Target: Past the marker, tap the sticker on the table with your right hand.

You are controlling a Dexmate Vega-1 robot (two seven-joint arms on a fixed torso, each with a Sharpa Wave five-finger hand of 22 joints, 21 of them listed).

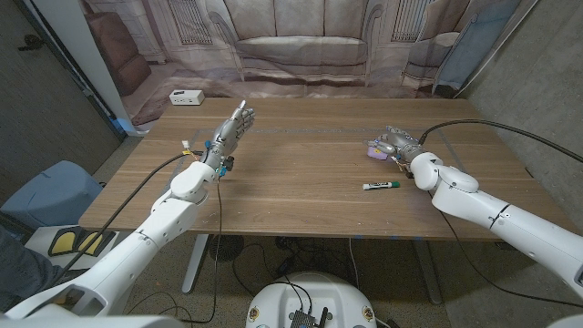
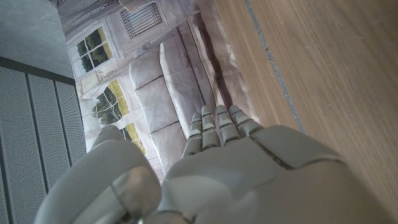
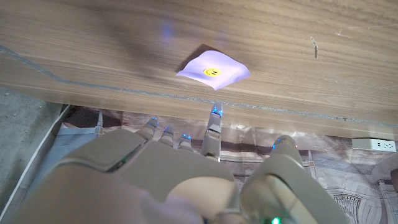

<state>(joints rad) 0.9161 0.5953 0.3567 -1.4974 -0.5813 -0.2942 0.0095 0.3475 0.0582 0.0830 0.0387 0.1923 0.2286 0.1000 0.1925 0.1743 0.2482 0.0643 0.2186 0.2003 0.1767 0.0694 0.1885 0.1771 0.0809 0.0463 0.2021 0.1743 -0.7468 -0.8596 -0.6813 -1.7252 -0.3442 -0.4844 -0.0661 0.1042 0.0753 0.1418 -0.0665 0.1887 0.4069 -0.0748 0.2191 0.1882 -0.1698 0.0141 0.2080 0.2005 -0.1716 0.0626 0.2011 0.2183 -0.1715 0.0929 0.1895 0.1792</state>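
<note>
Right wrist view: square lilac paper sticker (image 3: pixel 213 71), yellow smiley face, wood-grain table (image 3: pixel 93 37).

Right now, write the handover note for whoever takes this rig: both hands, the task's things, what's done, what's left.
Right robot hand: holds nothing, fingers apart, hovering at the sticker, past the marker. The wrist view shows its fingertips just short of the sticker; contact cannot be told.
Left robot hand: raised over the table's left side, fingers extended, holding nothing.
Sticker: pale purple slip with a yellow smiley, lying on the table on the right side.
Marker: lies on the table nearer the front edge than the sticker.
Done: the reach past the marker.
Left: tap the sticker, then withdraw.
</note>
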